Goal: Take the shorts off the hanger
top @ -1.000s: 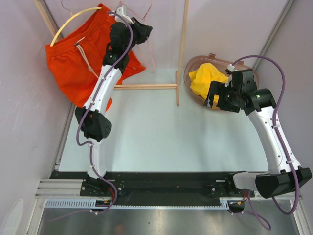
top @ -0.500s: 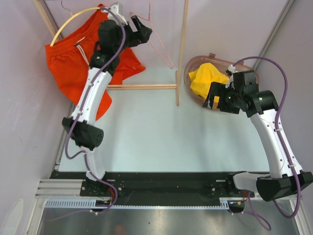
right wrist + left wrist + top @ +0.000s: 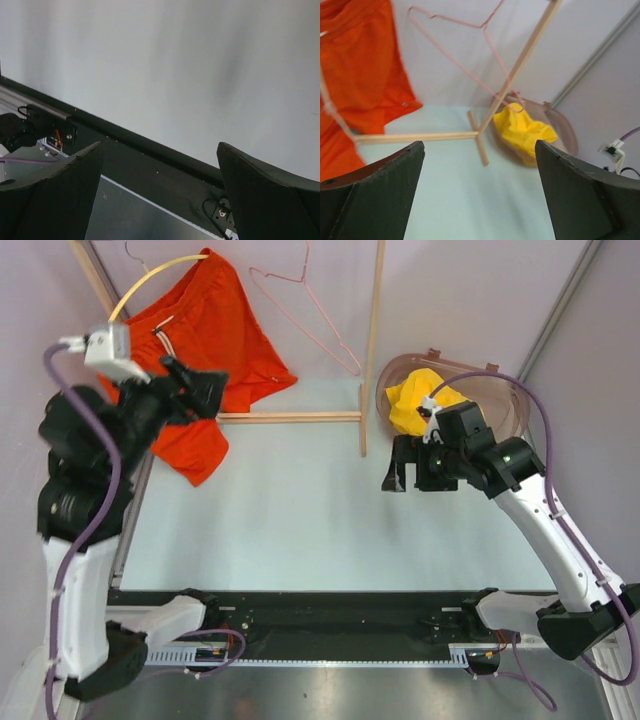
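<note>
The orange-red shorts [image 3: 215, 330] hang at the back left from a yellow hanger [image 3: 150, 280], their pale drawstring showing; in the left wrist view the shorts [image 3: 360, 75] fill the left edge. A pink wire hanger [image 3: 310, 310] hangs bare on the wooden rack. Yellow shorts [image 3: 415, 400] lie bunched in a brown basket [image 3: 500, 390]. My left gripper [image 3: 212, 392] is open and empty, well in front of the orange shorts. My right gripper [image 3: 395, 465] is open and empty, in front of the basket above the table. Its camera faces the near rail.
The wooden rack [image 3: 372, 340] stands at the back, with a floor bar [image 3: 290, 417] running left from it. The pink hanger [image 3: 470, 50] and the basket [image 3: 565, 135] lie ahead of the left fingers [image 3: 375, 195]. Walls close in on both sides.
My left gripper has opened, let go near the pink hanger, and pulled back toward the left. My right gripper has moved left, away from the basket, still open.
</note>
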### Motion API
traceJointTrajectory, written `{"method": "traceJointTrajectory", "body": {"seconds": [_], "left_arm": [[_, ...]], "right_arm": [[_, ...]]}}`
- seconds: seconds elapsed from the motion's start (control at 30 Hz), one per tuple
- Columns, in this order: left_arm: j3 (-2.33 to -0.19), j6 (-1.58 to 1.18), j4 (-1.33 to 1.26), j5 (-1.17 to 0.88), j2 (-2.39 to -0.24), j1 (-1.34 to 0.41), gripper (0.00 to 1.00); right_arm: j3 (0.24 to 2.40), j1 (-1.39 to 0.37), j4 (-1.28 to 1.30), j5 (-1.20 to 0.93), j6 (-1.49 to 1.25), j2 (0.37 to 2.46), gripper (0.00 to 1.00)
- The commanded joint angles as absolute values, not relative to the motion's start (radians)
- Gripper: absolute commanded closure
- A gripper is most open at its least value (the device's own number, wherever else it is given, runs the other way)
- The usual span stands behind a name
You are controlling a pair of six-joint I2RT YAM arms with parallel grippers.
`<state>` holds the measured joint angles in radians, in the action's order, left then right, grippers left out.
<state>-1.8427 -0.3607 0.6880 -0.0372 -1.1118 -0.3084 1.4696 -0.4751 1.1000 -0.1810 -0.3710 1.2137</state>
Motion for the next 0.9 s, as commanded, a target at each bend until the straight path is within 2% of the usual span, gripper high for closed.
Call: {"method": "traceJointTrajectory", "body": {"seconds": [0.0, 0.13, 0.27, 0.37, 0.5, 0.63, 0.7, 0.87], "left_arm": [[-1.72, -0.341, 0.885, 0.171, -1.01, -0.301, 0.03], [-1.657, -0.327, 0.878, 0.276, -0.945, -0.299, 0.0], [-1.647, -0.232, 0.824, 0.386, -1.023, -0.275, 0.0], [-1.628, -0.144, 0.665, 0.4, -1.086, -0.211, 0.0], [-1.634, -0.003, 0.503, 0.527, -1.187, -0.152, 0.0], [-1.701, 0.234, 0.364, 0.737, -1.314, -0.135, 0.0], [-1.73, 0.303, 0.254, 0.773, -1.353, -0.13, 0.0], [-1.9, 0.405, 0.164, 0.77, -1.541, -0.101, 0.02]], "right_arm": [[1.462, -0.56, 1.052, -0.167, -0.397, 1.224, 0.0], [1.46, -0.594, 1.045, -0.192, -0.422, 1.238, 0.0], [1.459, -0.62, 1.049, -0.206, -0.431, 1.249, 0.0], [1.459, -0.621, 1.06, -0.232, -0.439, 1.261, 0.0], [1.462, -0.618, 1.069, -0.241, -0.434, 1.259, 0.0], [1.468, -0.574, 1.106, -0.227, -0.408, 1.261, 0.0], [1.479, -0.536, 1.123, -0.235, -0.402, 1.269, 0.0], [1.587, -0.468, 1.178, -0.209, -0.373, 1.343, 0.0]]}}
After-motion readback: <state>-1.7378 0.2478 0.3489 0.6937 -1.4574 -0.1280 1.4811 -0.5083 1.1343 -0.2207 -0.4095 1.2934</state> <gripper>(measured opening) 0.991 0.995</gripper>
